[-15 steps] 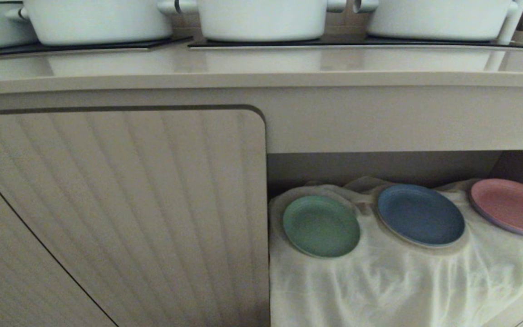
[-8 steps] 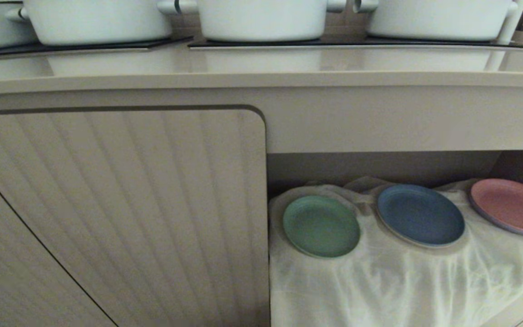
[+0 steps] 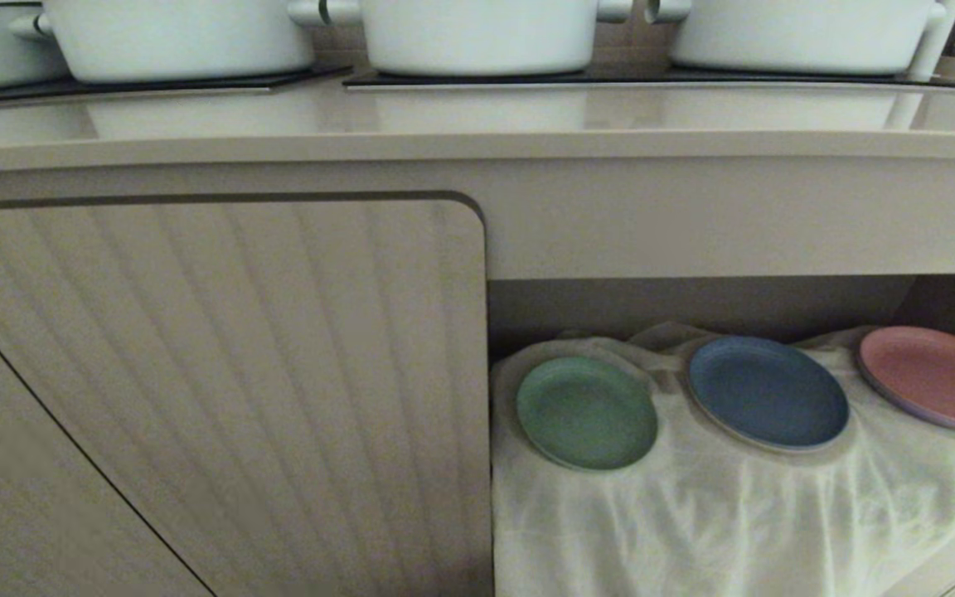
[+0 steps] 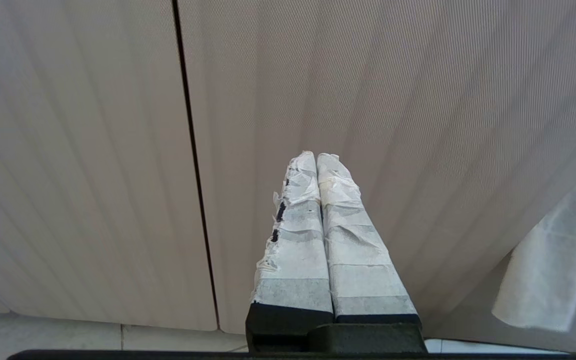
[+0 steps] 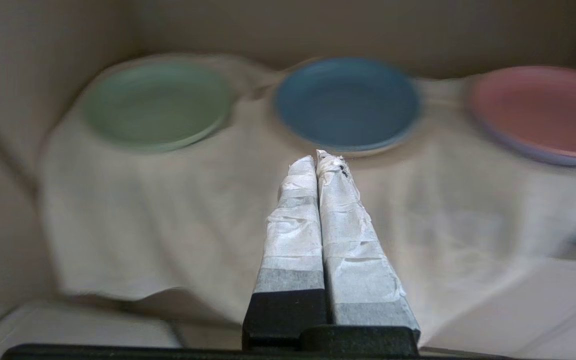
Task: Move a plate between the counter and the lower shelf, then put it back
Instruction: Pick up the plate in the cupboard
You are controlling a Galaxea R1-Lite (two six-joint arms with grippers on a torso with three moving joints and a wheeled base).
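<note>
left end effector point(image 4: 317, 156): white-taped fingers, black base | right end effector point(image 5: 316, 159): same white tape, black base

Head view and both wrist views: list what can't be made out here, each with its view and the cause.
- White pots, head view: tops cut off by the upper edge.
- Pink plate, head view: right side cut off by the frame.
- Mint-green plate, right wrist view: rim detail lost to blur.
- Lower shelf, head view: floor hidden under the white cloth.
- Both arms: outside the head view.
</note>
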